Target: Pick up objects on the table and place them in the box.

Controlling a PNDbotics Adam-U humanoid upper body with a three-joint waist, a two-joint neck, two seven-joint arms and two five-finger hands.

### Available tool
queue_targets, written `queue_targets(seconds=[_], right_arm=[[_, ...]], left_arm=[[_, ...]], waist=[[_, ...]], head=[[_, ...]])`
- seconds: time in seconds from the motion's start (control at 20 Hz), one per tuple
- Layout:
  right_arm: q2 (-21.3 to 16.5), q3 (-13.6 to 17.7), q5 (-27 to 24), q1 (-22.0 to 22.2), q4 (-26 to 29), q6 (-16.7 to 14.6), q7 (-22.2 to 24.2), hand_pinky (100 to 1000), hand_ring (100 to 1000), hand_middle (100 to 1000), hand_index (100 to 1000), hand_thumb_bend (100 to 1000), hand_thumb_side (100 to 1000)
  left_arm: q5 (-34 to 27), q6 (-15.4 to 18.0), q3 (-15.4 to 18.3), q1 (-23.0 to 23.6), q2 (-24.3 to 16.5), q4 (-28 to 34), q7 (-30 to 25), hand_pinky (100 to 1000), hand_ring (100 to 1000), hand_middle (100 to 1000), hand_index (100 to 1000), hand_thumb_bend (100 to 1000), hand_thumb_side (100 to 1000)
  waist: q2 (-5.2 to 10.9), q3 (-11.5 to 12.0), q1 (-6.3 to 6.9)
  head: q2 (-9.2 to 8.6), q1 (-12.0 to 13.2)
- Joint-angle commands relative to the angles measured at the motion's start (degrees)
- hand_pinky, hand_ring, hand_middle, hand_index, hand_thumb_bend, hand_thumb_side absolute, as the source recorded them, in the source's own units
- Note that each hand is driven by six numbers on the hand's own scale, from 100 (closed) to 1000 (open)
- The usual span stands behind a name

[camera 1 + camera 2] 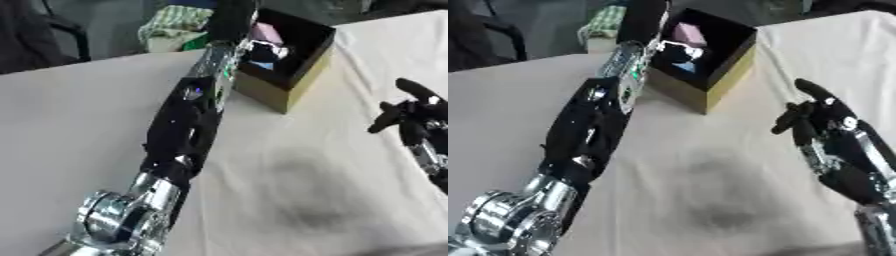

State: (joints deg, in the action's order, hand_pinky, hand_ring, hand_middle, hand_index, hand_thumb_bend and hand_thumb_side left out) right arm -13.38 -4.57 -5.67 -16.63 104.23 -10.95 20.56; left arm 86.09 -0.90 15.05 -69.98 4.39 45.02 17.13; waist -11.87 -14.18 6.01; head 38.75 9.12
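A square box (730,75) with tan outer walls and a black inside stands at the far middle of the table. In it lie a pink object (688,34) and something blue and white (684,62). My left arm stretches from the lower left up to the box's left rim. My left hand (233,20) is a dark shape over that rim, and its fingers cannot be made out. My right hand (824,117) hovers open at the right, apart from the box, with nothing in it.
A white cloth (79,115) covers the table, with a dark smudge (306,197) near the front middle. Beyond the far edge lie a green-and-white chequered cloth (178,21) and a dark chair (61,30).
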Motion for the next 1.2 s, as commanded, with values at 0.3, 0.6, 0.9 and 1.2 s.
queue_targets(seconds=[0.3, 0.6, 0.9, 1.2], right_arm=[[-0.02, 0.77, -0.22, -0.37, 0.62, -0.09, -0.18, 1000, 615, 588, 974, 100, 470], [0.12, 1.20, -0.21, 0.04, 0.58, -0.05, -0.59, 1000, 616, 588, 973, 100, 470], [-0.02, 1.67, -0.12, 0.45, 0.59, 0.00, -1.09, 1000, 616, 587, 974, 100, 470], [-0.11, 2.12, 0.02, 0.59, 0.63, -0.01, -1.58, 1000, 616, 587, 975, 100, 470]], left_arm=[[-5.93, 3.91, 0.35, -1.25, -2.46, 6.53, 0.60, 829, 790, 785, 921, 372, 389], [-10.59, 8.54, -3.65, 0.13, -5.94, 13.90, -1.56, 805, 749, 737, 911, 275, 383], [-15.52, 13.47, -7.04, 5.88, -11.93, 19.91, -3.71, 781, 718, 701, 903, 176, 450], [-20.08, 17.83, -6.43, 13.22, -13.85, 25.24, -1.72, 757, 686, 667, 887, 100, 559]], waist=[[1.17, 1.47, -1.14], [1.59, 3.17, -1.43], [1.66, 5.00, -1.55], [1.35, 6.90, -1.85]], head=[[-0.20, -0.74], [0.39, -1.32], [0.85, -1.99], [1.03, -2.47]])
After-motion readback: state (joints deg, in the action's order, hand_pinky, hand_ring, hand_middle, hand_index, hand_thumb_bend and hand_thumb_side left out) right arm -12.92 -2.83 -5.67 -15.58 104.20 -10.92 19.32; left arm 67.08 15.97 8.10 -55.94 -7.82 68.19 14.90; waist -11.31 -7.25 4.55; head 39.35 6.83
